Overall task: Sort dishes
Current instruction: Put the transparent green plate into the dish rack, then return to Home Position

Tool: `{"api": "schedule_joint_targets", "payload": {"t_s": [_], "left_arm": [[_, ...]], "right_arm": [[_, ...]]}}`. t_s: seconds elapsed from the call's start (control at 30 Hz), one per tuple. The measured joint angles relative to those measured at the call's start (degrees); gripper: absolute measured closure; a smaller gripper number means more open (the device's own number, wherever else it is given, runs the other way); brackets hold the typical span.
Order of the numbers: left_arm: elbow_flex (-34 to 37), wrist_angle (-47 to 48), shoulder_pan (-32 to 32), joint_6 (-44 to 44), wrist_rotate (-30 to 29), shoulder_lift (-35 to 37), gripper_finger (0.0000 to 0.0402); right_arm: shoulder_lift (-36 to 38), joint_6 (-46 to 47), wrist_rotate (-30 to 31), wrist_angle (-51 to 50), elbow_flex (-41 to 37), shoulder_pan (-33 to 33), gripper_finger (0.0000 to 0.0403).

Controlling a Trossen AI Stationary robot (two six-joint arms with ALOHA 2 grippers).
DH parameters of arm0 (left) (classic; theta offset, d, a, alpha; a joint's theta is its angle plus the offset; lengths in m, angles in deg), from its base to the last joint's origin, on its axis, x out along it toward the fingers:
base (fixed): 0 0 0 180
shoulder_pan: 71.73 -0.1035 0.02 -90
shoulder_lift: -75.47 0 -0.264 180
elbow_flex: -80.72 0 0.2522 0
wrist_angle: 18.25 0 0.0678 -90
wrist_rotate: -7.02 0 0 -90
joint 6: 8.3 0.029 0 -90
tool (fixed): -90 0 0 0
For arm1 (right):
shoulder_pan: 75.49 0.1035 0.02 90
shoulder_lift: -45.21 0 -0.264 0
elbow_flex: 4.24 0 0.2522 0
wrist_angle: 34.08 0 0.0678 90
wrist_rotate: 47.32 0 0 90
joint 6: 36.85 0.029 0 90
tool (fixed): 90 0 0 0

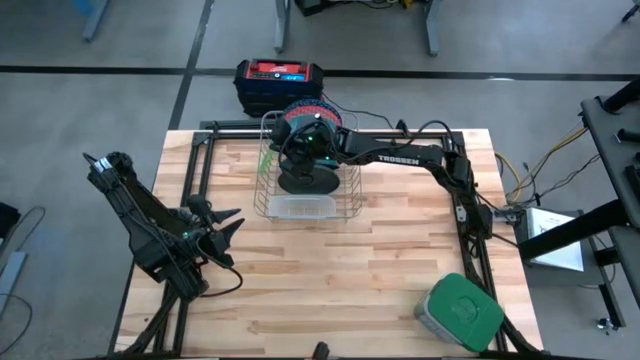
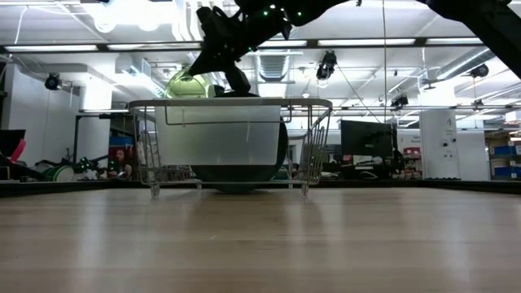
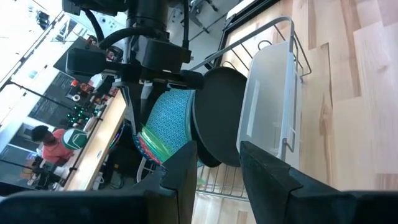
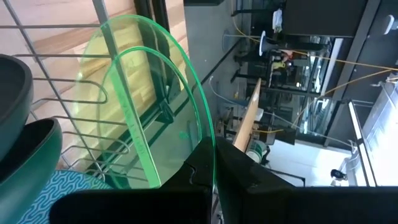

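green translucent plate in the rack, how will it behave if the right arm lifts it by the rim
The green translucent plate looks thin and glassy, so probably light but slick; the right tool, shut on its rim, may let it swivel. It keeps its round shape standing on edge, so likely stiff. If it slips out of the wire rack, it could roll or chip.

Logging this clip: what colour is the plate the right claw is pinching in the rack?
Translucent neon green plate, shown best in the right wrist view.
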Motion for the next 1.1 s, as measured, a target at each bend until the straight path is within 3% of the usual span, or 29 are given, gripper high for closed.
{"api": "schedule_joint_targets", "payload": {"t_s": [0.47, 1.1], "left_arm": [[0.0, 0.0, 0.0, 0.0, 0.0, 0.0, 0.029], [0.0, -0.1, 0.0, -0.2, 0.0, 0.0, 0.029]], "right_arm": [[0.1, 0.1, -2.5, -0.5, -0.3, 0.0, 0.0397], [0.1, -0.4, -0.5, -0.3, -0.3, 0.2, 0.0282]]}}
